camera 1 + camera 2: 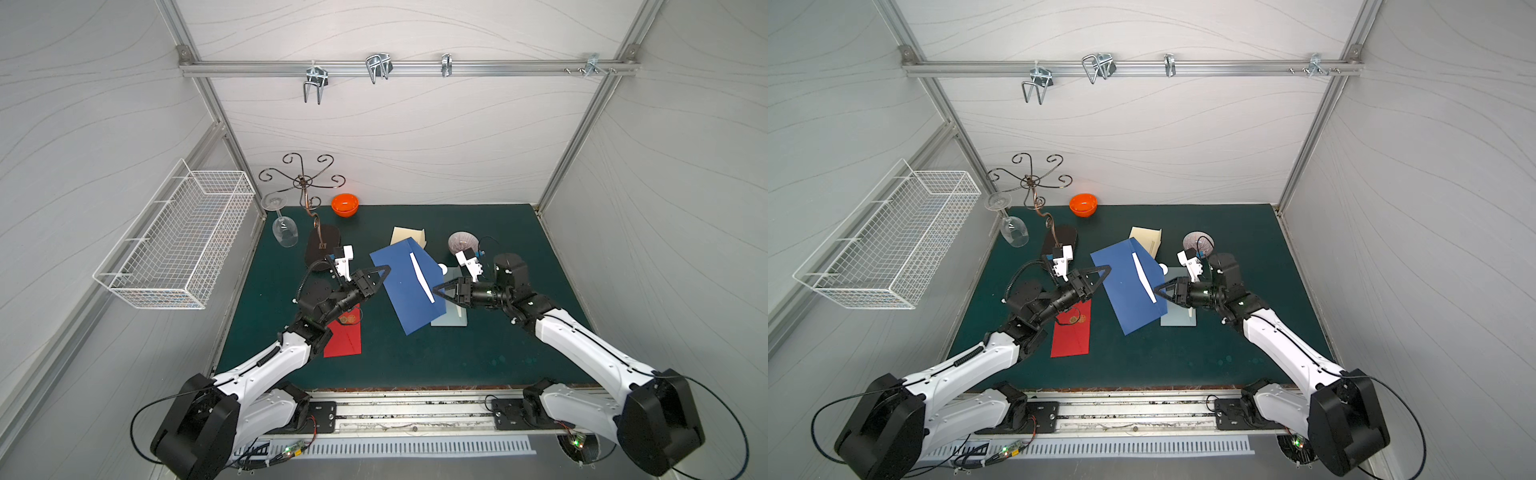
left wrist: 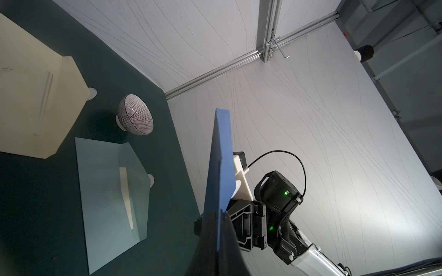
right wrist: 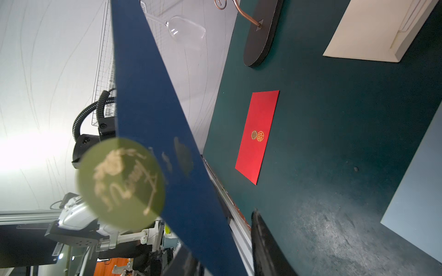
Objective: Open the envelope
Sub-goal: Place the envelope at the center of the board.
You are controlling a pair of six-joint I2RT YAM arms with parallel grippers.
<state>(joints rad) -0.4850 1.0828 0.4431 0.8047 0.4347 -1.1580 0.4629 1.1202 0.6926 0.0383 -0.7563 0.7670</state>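
blue envelope (image 1: 409,291) up off the surface (image 1: 498,353), left pincer (image 1: 385,271) clamped on one edge, right pincer (image 1: 436,287) narrow astride the opposite edge, gap showing — looks like the flap grab — next: pinch there and peel gently.

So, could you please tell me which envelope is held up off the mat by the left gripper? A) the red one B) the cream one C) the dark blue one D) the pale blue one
C: the dark blue envelope is pinched at its edge in the left gripper and stands clear of the green mat, seen edge-on in the left wrist view.
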